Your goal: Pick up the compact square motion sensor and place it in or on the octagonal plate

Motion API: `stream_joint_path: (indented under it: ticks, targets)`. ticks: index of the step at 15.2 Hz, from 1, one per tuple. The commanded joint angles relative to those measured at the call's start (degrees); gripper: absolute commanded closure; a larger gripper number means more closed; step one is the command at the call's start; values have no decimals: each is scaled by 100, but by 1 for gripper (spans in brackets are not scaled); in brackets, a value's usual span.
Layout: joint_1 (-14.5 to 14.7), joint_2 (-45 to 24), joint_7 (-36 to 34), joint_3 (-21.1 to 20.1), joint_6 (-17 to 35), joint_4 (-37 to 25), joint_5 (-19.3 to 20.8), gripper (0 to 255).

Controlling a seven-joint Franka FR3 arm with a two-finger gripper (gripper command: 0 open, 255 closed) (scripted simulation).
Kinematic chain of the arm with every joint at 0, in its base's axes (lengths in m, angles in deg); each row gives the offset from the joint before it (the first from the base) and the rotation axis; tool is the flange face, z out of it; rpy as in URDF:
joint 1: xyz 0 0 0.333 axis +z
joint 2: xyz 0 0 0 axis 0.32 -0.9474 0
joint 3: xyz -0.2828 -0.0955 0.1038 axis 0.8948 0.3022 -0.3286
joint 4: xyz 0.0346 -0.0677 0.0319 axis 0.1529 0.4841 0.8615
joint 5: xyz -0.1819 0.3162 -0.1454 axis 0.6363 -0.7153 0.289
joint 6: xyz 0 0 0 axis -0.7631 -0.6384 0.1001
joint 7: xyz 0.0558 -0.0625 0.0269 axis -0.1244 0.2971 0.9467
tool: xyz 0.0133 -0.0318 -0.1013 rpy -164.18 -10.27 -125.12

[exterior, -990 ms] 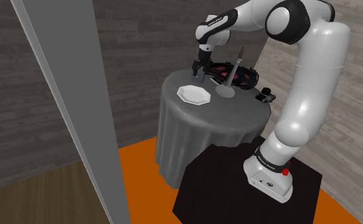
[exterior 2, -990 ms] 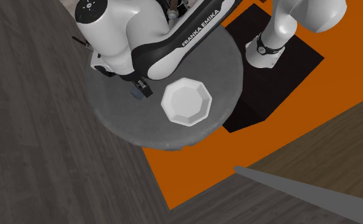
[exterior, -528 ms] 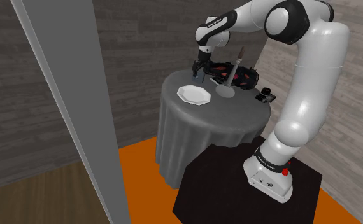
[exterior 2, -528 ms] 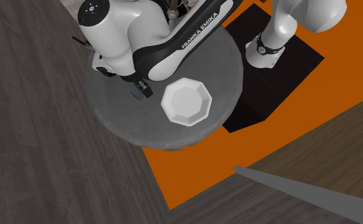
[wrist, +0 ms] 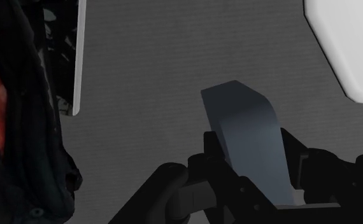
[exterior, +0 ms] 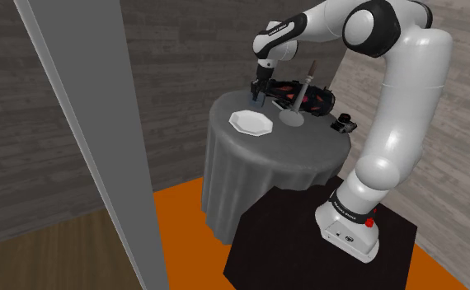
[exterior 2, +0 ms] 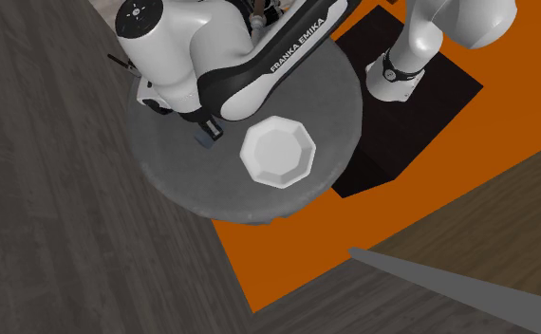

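Note:
The motion sensor (wrist: pixel 244 133) is a small blue-grey square block lying on the round grey-clothed table (exterior: pixel 307 152). My gripper (wrist: pixel 250 153) reaches down over it near the table's far side, and its two black fingers (wrist: pixel 211 149) press against the block's two sides. The same sensor (exterior 2: pixel 204 139) peeks out under the hand in the second exterior view, and the gripper (exterior: pixel 258 95) stands over it in the shoulder view. The white octagonal plate (exterior: pixel 251 123) (exterior 2: pixel 278 152) (wrist: pixel 349 44) rests on the table close beside the sensor, with nothing on it.
A black-and-red tangled object (exterior: pixel 303 95) lies just to the right of the gripper in the shoulder view. A shallow grey dish with an upright stick (exterior: pixel 292 118) sits mid-table, and a small dark item (exterior: pixel 343 123) at the edge near the arm. A grey pillar (exterior: pixel 93 140) stands at the shoulder view's left.
The fingers have drawn in from wide apart onto the sensor's sides. The arm and the plate have stayed where they were.

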Motion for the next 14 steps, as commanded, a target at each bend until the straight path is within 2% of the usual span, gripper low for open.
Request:
stream_joint_path:
  ticks: [1,4,14]
  targets:
    - [1,-5,0,-2,-5,1,-1,255]
    - [4,-1,-2,-3,-1,9,0,255]
    - [32,328,-113,47,-657,-334,137,255]
